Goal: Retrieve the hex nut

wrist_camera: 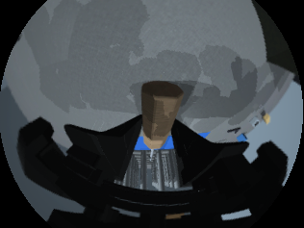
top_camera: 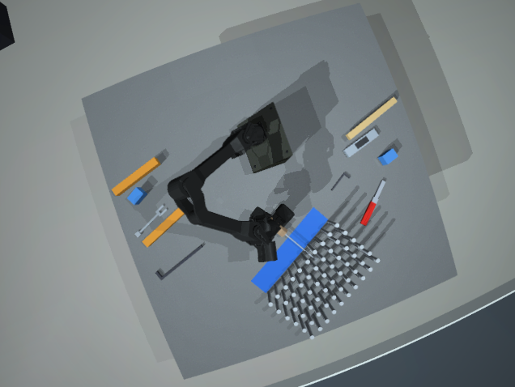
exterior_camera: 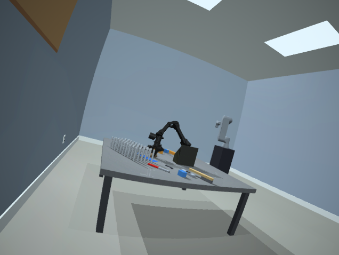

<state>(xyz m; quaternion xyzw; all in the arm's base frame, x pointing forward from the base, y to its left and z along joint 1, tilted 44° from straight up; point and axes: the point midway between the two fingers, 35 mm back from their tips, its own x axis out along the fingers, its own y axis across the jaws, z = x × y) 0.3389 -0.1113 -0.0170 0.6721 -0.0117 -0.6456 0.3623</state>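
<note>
My gripper (top_camera: 279, 230) (wrist_camera: 157, 118) is shut on the tan handle (top_camera: 283, 231) (wrist_camera: 161, 108) of a thin hook tool. It hangs just above the near edge of the blue taped strip (top_camera: 270, 270) (wrist_camera: 140, 143). The tool's thin metal rod (top_camera: 300, 245) reaches across the strip, and its tip is at the first rows of the standing metal spacers (top_camera: 329, 274) (exterior_camera: 128, 148). The spacers stand upright in a dense grid behind the strip. I cannot see the hex nut in any view. In the wrist view the handle stands between the dark fingers, with the strip and spacers below it.
A red-handled screwdriver (top_camera: 370, 210) and a small hex key (top_camera: 340, 180) lie near the field's far corner. A wooden bar (top_camera: 372, 117), a grey block (top_camera: 361, 142) and a blue cube (top_camera: 388, 157) lie beyond them. Two orange bars (top_camera: 136, 176) (top_camera: 163, 227), a blue cube (top_camera: 136, 195), a wrench (top_camera: 150, 221) and a long L-key (top_camera: 183, 261) lie on the left.
</note>
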